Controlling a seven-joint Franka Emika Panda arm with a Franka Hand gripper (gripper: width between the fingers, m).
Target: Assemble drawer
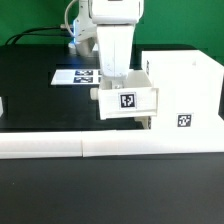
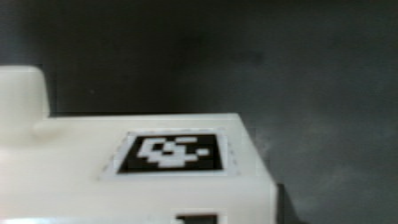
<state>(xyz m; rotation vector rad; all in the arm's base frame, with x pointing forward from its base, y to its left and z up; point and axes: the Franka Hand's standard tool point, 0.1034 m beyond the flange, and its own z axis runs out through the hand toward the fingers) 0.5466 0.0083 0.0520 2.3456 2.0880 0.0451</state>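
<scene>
Rail, front: long white barrier lying across the ext. view's near edge, running from the ext. view's left under the parts; not part of the drawer as far as I can judge.
Tabletop: black surface carrying everything; dark and blurred in the wrist view.
Marker board: thin flat white board w/ tags lying behind the arm, toward the ext. view's left; partly hidden by the arm.
Arm: white Panda coming down from the top centre, hand sitting at the top of the small box.
Hand state: fingertips partly hidden behind/inside the box wall in the ext. view, and the wrist view is showing only a white part at its edge. Closed and gripping; prob. holding the box, judging by how the box is hanging off the tabletop.
Small drawer box: white open-top box w/ tag on its front; appearing raised, just beside the big housing's open side, touching or nearly so. Wrist view is showing its tagged white face close up.
Drawer housing: larger white box w/ tag standing at the ext. view's right.
Progress: small box looking already built; being brought to the housing. Insertion not yet done; 2nd drawer looking already in the housing.
</scene>
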